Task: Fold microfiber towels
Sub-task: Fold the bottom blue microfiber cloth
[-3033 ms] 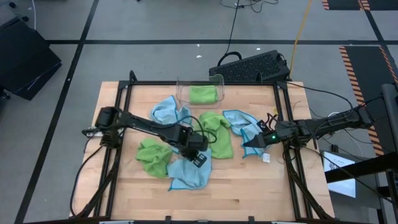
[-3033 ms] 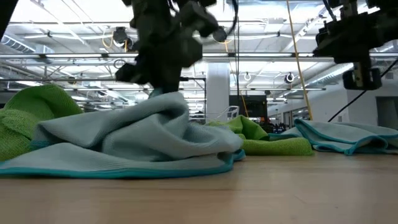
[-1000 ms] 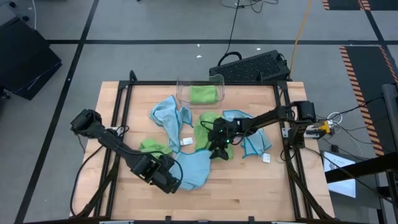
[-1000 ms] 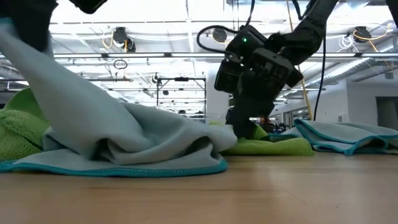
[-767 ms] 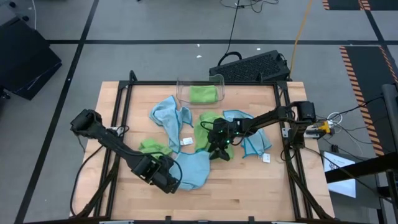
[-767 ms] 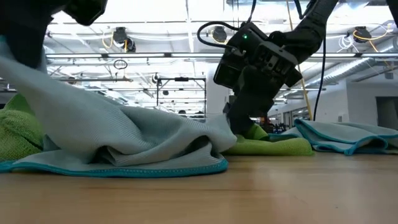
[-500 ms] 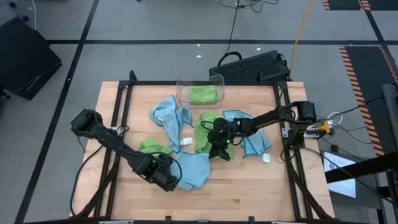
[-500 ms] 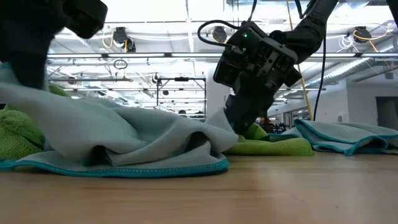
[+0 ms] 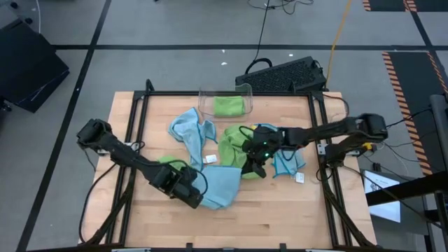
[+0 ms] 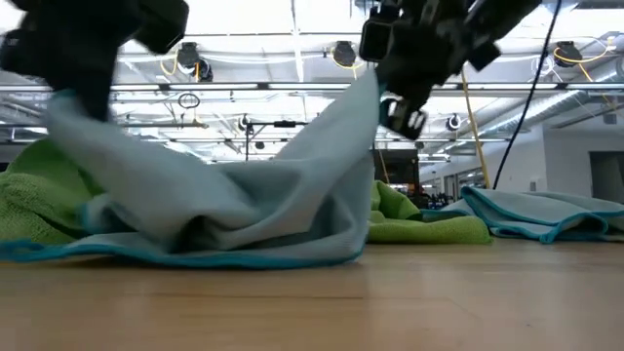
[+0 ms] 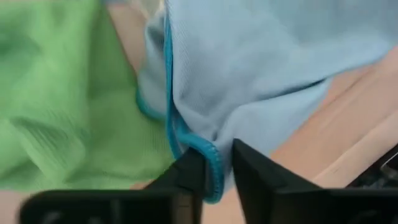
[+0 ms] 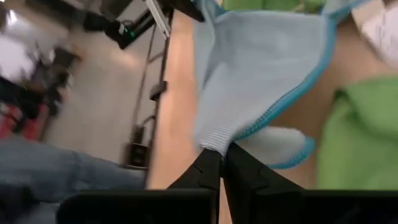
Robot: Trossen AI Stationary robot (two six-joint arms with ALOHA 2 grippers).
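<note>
A light blue towel (image 9: pixel 222 183) with a teal hem is stretched, rumpled, at the table's front-middle. 1 corner is pinched by the right gripper (image 12: pixel 220 163); its opposite edge is loose between the left gripper's opening fingers.

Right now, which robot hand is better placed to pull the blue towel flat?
Probably the right hand. It is shut on a corner of the blue towel and holds it lifted off the table. The left hand has only the towel's edge between its fingers, low beside a green towel.
</note>
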